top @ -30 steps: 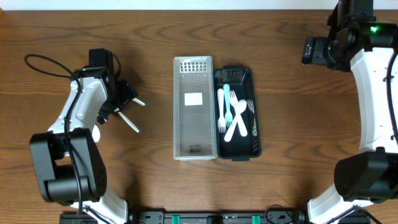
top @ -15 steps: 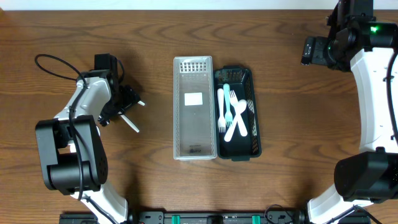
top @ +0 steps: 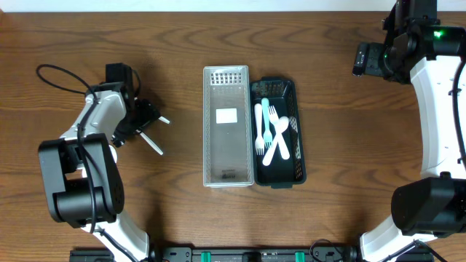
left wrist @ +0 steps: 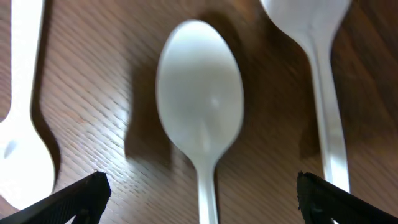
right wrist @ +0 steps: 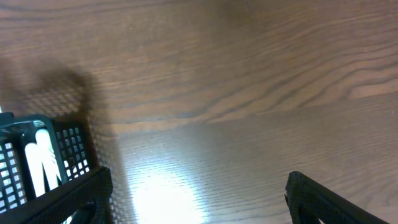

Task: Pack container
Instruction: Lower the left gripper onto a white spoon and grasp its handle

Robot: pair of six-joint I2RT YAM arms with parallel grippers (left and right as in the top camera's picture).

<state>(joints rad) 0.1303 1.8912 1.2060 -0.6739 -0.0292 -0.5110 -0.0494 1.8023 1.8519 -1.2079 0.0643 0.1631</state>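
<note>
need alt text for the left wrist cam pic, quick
Close-up of a white plastic spoon lying on the wooden table, handle pointing down between the dark fingertips of the open left gripper. A second spoon shows at the left edge and a third spoon at the upper right.

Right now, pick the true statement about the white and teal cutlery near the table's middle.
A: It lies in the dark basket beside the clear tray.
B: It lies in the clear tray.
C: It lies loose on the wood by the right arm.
A: the cutlery lies inside the dark basket, and the clear tray next to it holds no cutlery.
</note>
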